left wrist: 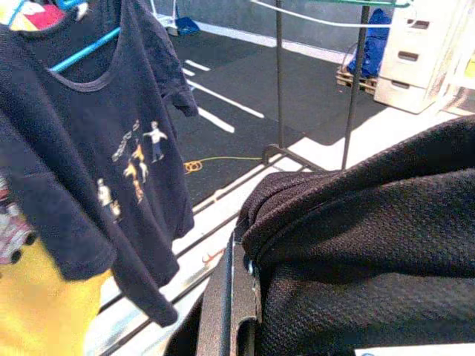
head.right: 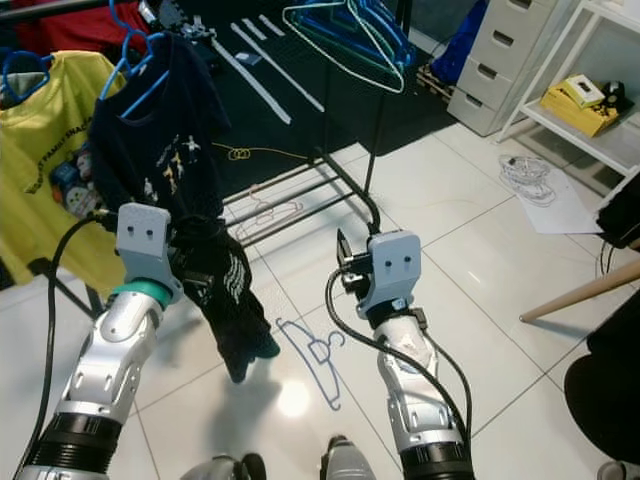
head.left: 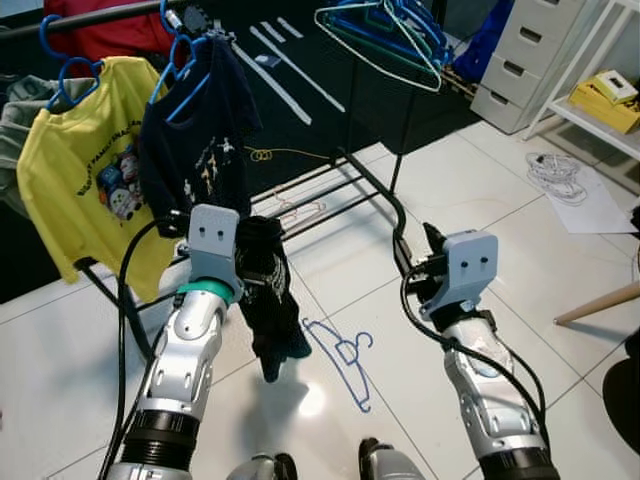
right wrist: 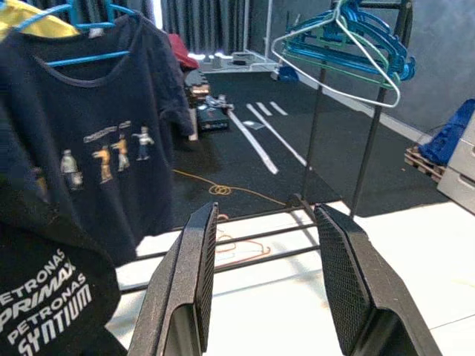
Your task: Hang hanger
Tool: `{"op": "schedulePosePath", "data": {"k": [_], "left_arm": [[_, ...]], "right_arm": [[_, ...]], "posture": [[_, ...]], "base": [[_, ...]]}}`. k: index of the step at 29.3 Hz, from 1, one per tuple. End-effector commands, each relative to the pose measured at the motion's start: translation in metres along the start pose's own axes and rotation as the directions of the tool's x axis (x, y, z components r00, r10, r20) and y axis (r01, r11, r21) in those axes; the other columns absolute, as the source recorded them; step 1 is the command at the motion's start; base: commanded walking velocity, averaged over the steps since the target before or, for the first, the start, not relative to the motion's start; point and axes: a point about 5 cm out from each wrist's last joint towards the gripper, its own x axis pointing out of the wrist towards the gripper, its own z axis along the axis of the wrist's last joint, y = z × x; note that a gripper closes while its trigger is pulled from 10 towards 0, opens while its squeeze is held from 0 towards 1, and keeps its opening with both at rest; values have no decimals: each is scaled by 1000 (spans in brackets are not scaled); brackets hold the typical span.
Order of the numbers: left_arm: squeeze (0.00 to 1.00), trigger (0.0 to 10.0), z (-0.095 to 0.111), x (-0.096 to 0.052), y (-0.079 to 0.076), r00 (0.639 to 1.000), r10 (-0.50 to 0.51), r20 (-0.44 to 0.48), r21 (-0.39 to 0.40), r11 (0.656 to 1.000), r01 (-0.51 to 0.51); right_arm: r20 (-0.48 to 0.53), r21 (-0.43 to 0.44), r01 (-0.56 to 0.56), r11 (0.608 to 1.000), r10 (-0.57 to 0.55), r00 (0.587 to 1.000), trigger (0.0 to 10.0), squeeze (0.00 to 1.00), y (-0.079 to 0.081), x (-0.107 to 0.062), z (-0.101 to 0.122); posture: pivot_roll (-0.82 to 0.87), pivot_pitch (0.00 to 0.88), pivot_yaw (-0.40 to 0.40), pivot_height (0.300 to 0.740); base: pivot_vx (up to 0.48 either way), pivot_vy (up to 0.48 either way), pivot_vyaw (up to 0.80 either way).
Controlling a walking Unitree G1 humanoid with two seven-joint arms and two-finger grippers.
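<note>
A blue hanger (head.left: 340, 360) lay flat on the white floor tiles (head.left: 560, 250), between the two arms and just ahead of the robot's feet. The right gripper (right wrist: 263, 285) hovered empty above it, fingers apart. The left gripper (head.left: 250, 268) was clamped on a black garment (head.left: 268, 310) printed "PETRONAS PRIMAX" and "PETRONAS SYNTIUM". A thin hanger flat on tile could slip from the fingers, and the dangling cloth might snag it. Beyond, a navy T-shirt (head.left: 205, 130) and a yellow T-shirt (head.left: 85, 150) hung on the rail (head.left: 100, 17).
</note>
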Motion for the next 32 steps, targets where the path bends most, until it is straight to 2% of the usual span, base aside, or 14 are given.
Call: {"op": "schedulePosePath", "data": {"k": [1,22,24,32], "left_arm": [[0,10000,-2,0,2,1000,9,1,8,1000,-9],[0,10000,-3,-1,2,1000,7,-1,14,1000,-7],[0,10000,-4,-1,2,1000,6,-1,14,1000,-6],[0,10000,-5,-2,0,1000,-15,-10,8,1000,15]], "right_arm": [[-12,-2,5,1000,-5,1000,10000,0,-1,-2,-4],[-19,12,16,1000,-16,1000,10000,0,-3,-2,-7],[-21,17,19,1000,-19,1000,10000,0,-3,-2,-7],[-23,33,31,999,-30,999,10000,0,-4,-1,-8]], "posture": [[-111,14,66,740],[-109,15,69,740],[-109,15,69,740],[-104,20,68,740]], "base": [[-450,0,0],[-450,0,0],[-154,0,0],[0,0,-665]]}}
